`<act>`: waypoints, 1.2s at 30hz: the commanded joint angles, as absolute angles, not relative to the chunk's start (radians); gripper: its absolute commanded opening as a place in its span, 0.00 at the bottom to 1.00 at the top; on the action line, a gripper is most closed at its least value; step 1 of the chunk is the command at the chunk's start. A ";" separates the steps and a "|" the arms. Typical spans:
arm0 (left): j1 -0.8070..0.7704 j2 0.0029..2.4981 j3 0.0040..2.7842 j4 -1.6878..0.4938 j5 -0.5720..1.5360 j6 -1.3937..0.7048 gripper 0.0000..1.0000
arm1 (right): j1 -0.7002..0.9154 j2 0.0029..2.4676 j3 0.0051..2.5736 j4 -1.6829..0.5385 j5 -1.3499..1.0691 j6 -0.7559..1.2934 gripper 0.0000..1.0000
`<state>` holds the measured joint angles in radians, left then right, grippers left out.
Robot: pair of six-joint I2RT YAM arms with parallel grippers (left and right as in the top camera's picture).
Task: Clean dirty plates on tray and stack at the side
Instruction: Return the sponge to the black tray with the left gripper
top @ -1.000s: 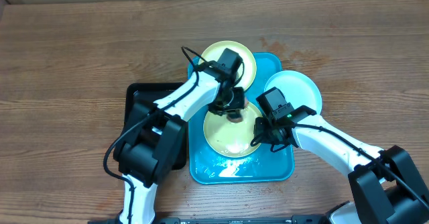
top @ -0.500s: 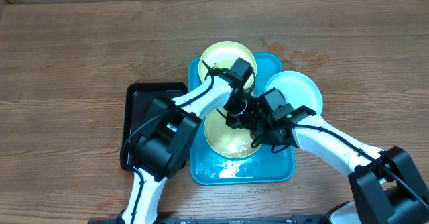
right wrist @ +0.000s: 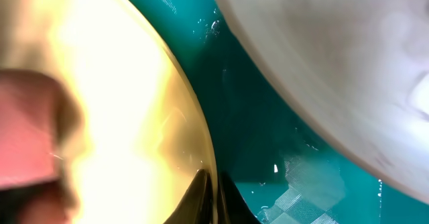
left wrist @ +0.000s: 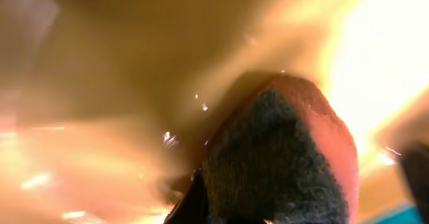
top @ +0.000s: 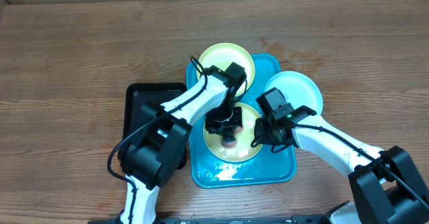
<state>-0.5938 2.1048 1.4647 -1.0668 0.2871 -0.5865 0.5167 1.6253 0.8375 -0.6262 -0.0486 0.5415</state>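
The turquoise tray holds a pale yellow-green plate at its middle. My left gripper is shut on a pink sponge with a dark scrub face and presses it on that plate; the sponge fills the left wrist view against the plate. My right gripper is shut on the plate's right rim, with the fingers pinching the edge. A second yellow-green plate lies at the tray's far end. A light blue plate overhangs the tray's right side.
A narrower black tray lies left of the turquoise one, under my left arm. Wet patches shine on the turquoise tray floor. The light blue plate lies close beside my right gripper. The wooden table surrounds everything.
My left gripper with the sponge has swept from the plate's upper right edge down to its middle. The plate has shifted slightly on the tray. My right gripper keeps its hold on the rim.
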 commanded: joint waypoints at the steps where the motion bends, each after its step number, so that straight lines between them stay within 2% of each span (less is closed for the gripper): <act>1: -0.580 2.093 1.439 -1.091 -0.103 -0.631 0.04 | 0.510 1.650 0.812 -0.634 0.007 0.523 0.04; 4: -0.579 2.093 1.420 -1.097 -0.245 -0.638 0.04 | 0.510 1.650 0.812 -0.634 0.007 0.523 0.04; 11: -0.532 2.054 1.419 -1.194 -0.360 -0.721 0.04 | 0.510 1.650 0.812 -0.636 0.006 0.523 0.04; 19: -0.467 1.772 1.419 -1.198 -0.134 -0.659 0.05 | 0.510 1.650 0.812 -0.649 0.006 0.523 0.04; 24: -0.361 1.581 1.416 -1.230 -0.142 -0.596 0.04 | 0.510 1.650 0.812 -0.667 0.006 0.523 0.04; 29: -0.200 1.538 1.328 -1.249 -0.140 -0.546 0.04 | 0.510 1.650 0.812 -0.680 -0.005 0.523 0.04; 36: -0.070 1.544 0.998 -0.934 0.027 -0.492 0.05 | 0.510 1.649 0.815 -0.662 -0.001 0.523 0.04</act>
